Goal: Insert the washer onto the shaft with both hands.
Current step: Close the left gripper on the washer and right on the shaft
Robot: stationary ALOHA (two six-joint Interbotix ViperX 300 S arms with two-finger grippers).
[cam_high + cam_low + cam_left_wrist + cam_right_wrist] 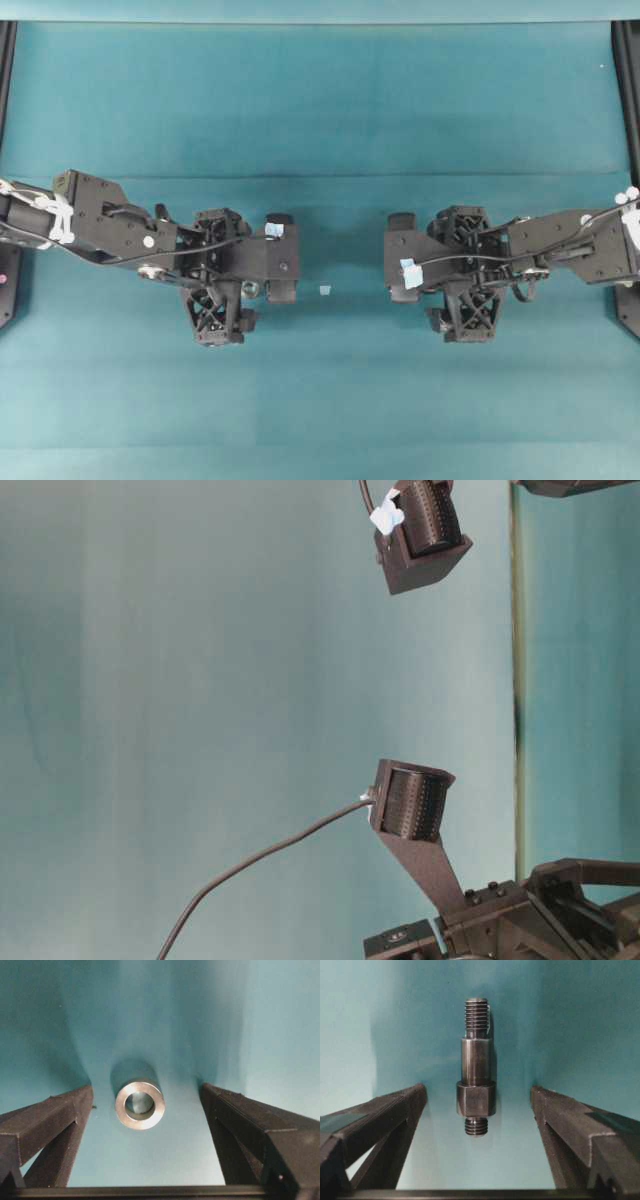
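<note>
In the left wrist view the washer (140, 1123), a thick silvery ring with a round centre hole, lies on the teal mat. It sits between the wide-apart fingers of my left gripper (146, 1090), nearer the left finger and touching neither. The right wrist view shows the shaft (476, 1067), a dark stepped pin threaded at both ends. It lies lengthwise on the mat, its collar level with the tips of my open right gripper (479, 1089), clear of both fingers. From overhead, the left gripper (281, 256) and right gripper (403, 256) point down and hide only the shaft.
A tiny pale square scrap (325, 290) lies on the teal mat (320, 120) between the two arms. Black frame rails stand at the far left (8, 60) and far right (628, 60) edges. The table-level view shows ribbed finger pads (412, 805) and a cable.
</note>
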